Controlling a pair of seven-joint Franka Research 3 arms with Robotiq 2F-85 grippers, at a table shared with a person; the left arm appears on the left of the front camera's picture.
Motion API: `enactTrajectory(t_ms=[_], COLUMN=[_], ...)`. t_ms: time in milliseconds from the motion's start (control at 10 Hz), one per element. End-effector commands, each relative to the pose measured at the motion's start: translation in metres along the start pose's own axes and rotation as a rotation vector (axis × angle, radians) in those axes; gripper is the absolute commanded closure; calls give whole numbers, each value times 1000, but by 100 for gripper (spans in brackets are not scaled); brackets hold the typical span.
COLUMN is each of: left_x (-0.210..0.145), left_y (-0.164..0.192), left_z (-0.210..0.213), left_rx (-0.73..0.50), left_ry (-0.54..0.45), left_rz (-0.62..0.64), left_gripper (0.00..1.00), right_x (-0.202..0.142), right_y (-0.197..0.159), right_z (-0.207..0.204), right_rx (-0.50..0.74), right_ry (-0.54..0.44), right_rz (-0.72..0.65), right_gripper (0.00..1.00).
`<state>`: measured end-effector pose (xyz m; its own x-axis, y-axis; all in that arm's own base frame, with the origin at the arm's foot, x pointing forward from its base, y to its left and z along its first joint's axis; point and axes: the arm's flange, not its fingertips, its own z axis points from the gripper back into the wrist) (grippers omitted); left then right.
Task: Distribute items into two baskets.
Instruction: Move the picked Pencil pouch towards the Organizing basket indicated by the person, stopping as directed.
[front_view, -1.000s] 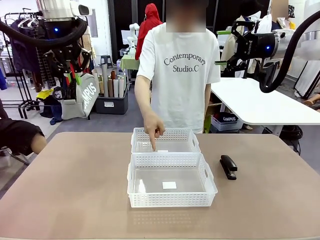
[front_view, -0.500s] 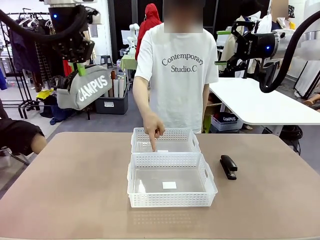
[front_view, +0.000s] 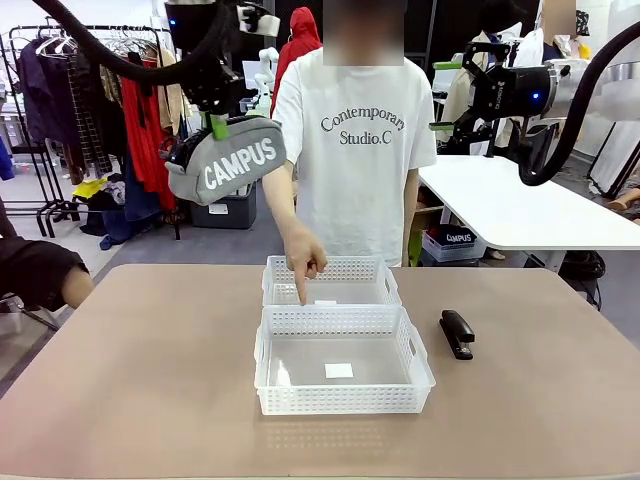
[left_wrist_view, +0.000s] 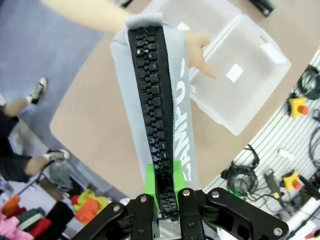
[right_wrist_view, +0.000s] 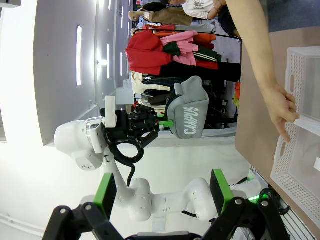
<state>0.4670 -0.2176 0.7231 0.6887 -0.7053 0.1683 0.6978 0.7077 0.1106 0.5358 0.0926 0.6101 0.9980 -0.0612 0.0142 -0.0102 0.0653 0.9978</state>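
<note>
Swinging in from the far left, the left gripper has carried the grey pouch toward the middle. It now holds the pouch high, beside the person's shoulder and well above the table. Its green pads pinch the top edge of the pouch at the black zipper, and the soft bag hangs slanted below them. It looks light and limp; a hold at the zipper seam seems to suit it, though it may swing. White letters on its side read "CAMPUS". The person's hand, unmoved, points a finger into the far basket, which touches the near basket. The person's shirt reads "Contemporary Studio.C". The black stapler lies on the table just right of the near basket. It looks stiff, compact and probably heavier, best taken across its narrow body. The right gripper waits high at the right, fingers spread wide and empty.
</note>
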Motion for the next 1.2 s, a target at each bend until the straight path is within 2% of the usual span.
enactTrajectory(t_ms=[0,400,1100], left_x=[11,37,49], left_y=[-3,-34,-85], left_z=[-1,-23,-58], left_rx=[37,26,-32], left_ry=[-21,-27,-6], left_rz=[-146,-357,-588], left_gripper=[100,100,100], right_x=[0,0,0], right_y=[1,1,1], right_z=[0,0,0], right_rx=[1,1,1], right_ry=[-4,-4,-4], right_rz=[2,2,2], right_gripper=[0,0,0])
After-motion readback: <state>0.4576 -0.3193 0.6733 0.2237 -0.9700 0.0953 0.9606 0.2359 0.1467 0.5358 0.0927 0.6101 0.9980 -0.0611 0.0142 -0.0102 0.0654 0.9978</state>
